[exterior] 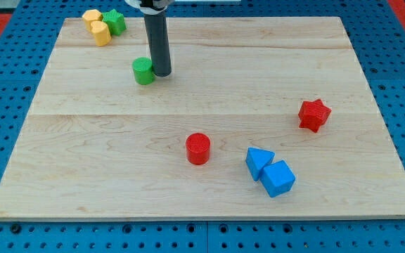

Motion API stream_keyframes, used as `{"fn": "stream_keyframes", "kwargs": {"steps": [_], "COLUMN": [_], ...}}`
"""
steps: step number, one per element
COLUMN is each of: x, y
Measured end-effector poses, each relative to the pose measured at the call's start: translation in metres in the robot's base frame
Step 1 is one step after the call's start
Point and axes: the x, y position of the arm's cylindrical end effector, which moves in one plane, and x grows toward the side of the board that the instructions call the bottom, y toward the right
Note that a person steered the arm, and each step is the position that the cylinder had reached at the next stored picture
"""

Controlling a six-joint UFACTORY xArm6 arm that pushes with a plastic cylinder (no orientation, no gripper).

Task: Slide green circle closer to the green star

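Single camera view; wooden board (209, 98) lay on a blue perforated table (5, 84).

The arm carried no claw, only a straight dark rod, so there was nothing to read as apart, together or clamped. My tip (162, 73) stood on the board in the upper left part of the view, the rod rising straight toward the view's top.

Green circle (143, 71): a short green cylinder, upright, just beside my tip at its 9 o'clock. The two looked to be touching or nearly so; contact could not be settled from this view.

Green star (115, 22): near the board's top left corner, at about 11 o'clock from the green circle, apart from it with bare wood between. Its shape was partly hidden by its neighbour.

Yellow blocks (96, 26): beside the green star on its 9 o'clock side; a hexagon and, in front of it, a heart-like block.

Red circle (197, 148): upright cylinder below board centre, at about 5 o'clock from my tip, well apart.

Red star (313, 114): toward the view's right, at roughly 2 o'clock from the red circle, alone.

Blue triangle (258, 161) and blue cube (278, 178): touching each other, the cube at the triangle's 4 o'clock; the pair sat at 4 o'clock from the red circle, near it.
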Motion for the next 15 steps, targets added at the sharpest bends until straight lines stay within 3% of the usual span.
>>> {"fn": "stream_keyframes", "kwargs": {"steps": [3, 5, 7, 9, 11, 15], "x": [-0.025, 0.039, 0.019, 0.029, -0.031, -0.066], "y": [-0.031, 0.038, -0.027, -0.055, -0.079, -0.054]}}
